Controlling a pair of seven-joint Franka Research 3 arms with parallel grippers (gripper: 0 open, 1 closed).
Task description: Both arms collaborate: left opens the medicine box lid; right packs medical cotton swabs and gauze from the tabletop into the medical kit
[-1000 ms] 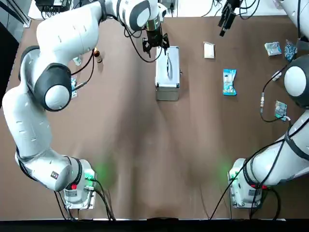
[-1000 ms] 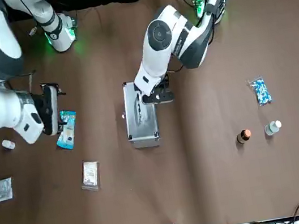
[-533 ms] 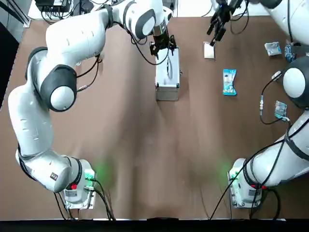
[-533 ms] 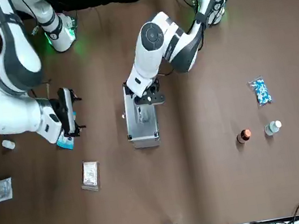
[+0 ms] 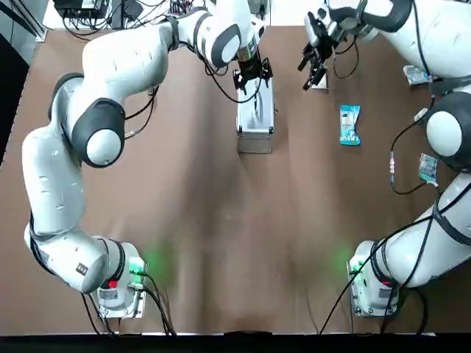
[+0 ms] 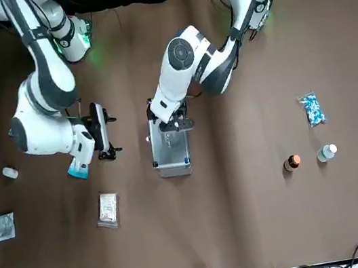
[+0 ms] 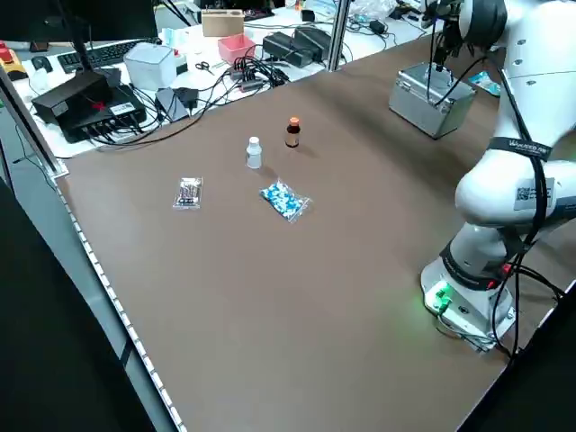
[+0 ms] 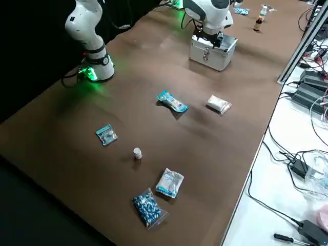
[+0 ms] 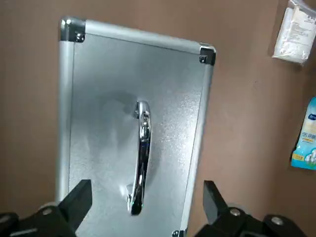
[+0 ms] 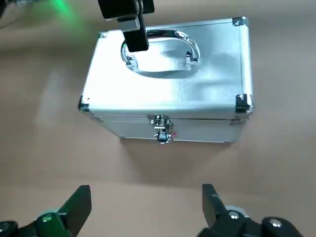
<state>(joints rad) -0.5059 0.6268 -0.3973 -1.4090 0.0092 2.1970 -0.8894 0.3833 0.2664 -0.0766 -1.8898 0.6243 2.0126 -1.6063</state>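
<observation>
Brown tabletop (image 5: 199, 220) surrounds the closed medical kit (image 5: 255, 138), with the left gripper (image 9: 147, 190) spread above it and the right gripper (image 10: 146, 190) spread to its right. Cotton swabs (image 5: 349, 125) and gauze (image 6: 108, 210) lie right of the kit, so opening and packing apparently remain; its inside is hidden, and the gauze is mostly covered from overhead.

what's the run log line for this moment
left tool open over closed kit | right tool open, empty | swabs, gauze unpacked on tabletop
</observation>
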